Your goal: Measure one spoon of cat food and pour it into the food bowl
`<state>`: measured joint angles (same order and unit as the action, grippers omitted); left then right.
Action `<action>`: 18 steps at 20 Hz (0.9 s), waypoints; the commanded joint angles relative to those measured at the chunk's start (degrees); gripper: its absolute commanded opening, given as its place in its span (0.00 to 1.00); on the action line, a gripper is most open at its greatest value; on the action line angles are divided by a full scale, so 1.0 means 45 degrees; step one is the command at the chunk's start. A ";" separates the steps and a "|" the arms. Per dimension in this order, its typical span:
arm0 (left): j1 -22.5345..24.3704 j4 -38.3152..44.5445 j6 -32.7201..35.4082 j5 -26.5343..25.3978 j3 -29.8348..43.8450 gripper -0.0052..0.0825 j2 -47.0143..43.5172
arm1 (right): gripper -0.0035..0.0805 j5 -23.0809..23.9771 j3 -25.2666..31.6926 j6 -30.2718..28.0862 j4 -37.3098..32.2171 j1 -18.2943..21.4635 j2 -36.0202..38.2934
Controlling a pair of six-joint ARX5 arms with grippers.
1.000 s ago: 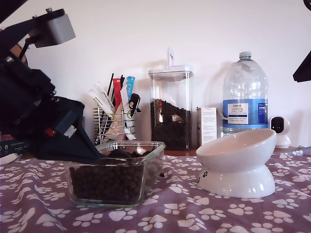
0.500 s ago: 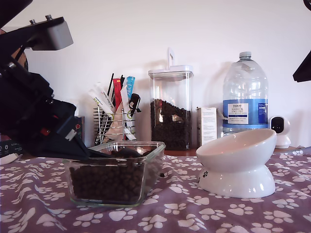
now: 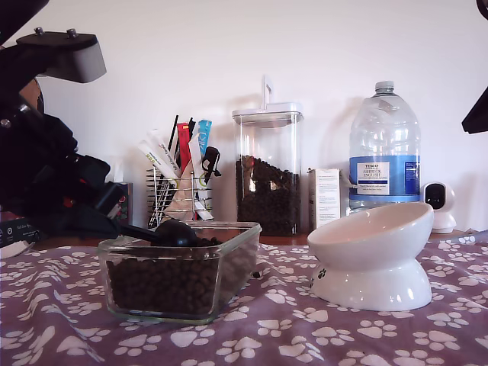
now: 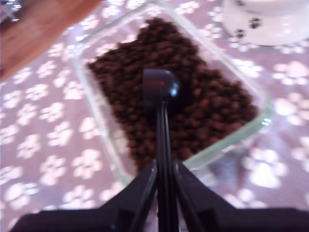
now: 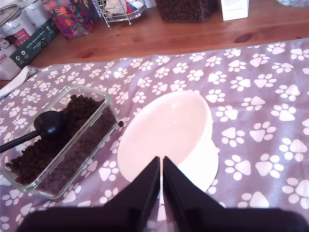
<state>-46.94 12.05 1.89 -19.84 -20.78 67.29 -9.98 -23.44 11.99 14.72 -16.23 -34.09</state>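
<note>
Scooping step: my first gripper pinches the spoon above the cat food — seemingly loaded. Next — carry level to the food bowl. My second gripper hovers, fingers pressed together.

A home: paw-print tablecloth, water bottle, kibble jar.

Glass dish holding cat food at exterior view's left, food bowl at its right; wire rack, canister, water bottle behind.
</note>
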 commanded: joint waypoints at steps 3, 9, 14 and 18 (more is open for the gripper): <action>-0.0010 0.0087 -0.0933 0.1044 -0.0325 0.04 0.0117 | 0.03 0.0000 0.0311 0.0015 -0.0068 -0.0044 -0.0053; 0.0316 0.0005 -0.3143 0.2788 -0.0491 0.04 0.0117 | 0.03 0.0005 0.0311 0.0015 -0.0068 -0.0044 -0.0053; 0.1360 0.0010 -0.5183 0.3759 -0.0495 0.04 0.0117 | 0.03 0.0005 0.0311 0.0015 -0.0073 -0.0044 -0.0053; 0.2273 0.0695 -0.7033 0.5882 -0.0495 0.04 0.0117 | 0.03 0.0010 0.0311 0.0010 -0.0083 -0.0044 -0.0053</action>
<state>-37.10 14.02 -28.47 4.93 -22.76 67.29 -9.96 -23.44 11.99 14.70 -16.23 -34.09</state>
